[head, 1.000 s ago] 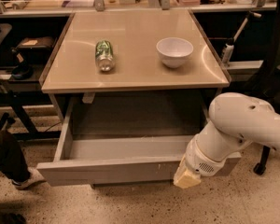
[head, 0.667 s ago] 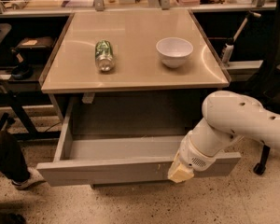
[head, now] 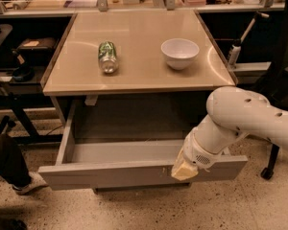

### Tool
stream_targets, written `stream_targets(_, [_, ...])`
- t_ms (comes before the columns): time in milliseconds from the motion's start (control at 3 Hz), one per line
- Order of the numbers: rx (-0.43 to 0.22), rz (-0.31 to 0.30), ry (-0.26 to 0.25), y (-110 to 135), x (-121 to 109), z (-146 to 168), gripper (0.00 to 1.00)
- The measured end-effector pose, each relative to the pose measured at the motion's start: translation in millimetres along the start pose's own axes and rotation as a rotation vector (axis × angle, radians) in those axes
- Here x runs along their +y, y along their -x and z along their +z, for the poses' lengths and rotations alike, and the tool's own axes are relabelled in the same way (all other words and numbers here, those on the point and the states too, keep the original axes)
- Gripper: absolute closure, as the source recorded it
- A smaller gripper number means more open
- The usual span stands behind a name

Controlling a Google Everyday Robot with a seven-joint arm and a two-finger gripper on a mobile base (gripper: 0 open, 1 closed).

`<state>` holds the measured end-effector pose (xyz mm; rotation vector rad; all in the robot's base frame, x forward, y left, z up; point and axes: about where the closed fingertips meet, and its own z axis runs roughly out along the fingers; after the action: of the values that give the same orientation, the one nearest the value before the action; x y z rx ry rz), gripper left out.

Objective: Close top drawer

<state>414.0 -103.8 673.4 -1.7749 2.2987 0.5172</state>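
Note:
The top drawer (head: 110, 174) is a wide shallow grey drawer pulled far out from under the beige table top. Its inside looks bare. Small white scuff marks sit on its flat front right of centre. My gripper (head: 184, 169) is at the end of the white arm that reaches in from the right. Its tan tip rests against the outside of the drawer front, right of centre, about halfway down. The arm hides the drawer's right part.
A beige table top (head: 139, 75) carries a green can (head: 107, 56) lying on its side and a white bowl (head: 180, 52). A person's leg and shoe (head: 12, 169) are at the left on the speckled floor. A chair base (head: 269, 169) stands at the right.
My arm and gripper have shifted left along the drawer front. The drawer stands about as far out as before.

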Motion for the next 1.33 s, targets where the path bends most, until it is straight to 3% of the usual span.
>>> stream_targets(1000, [0.0, 0.0, 0.0, 0.0, 0.0, 0.0, 0.12])
stream_targets(1333, [0.0, 0.0, 0.0, 0.0, 0.0, 0.0, 0.0])
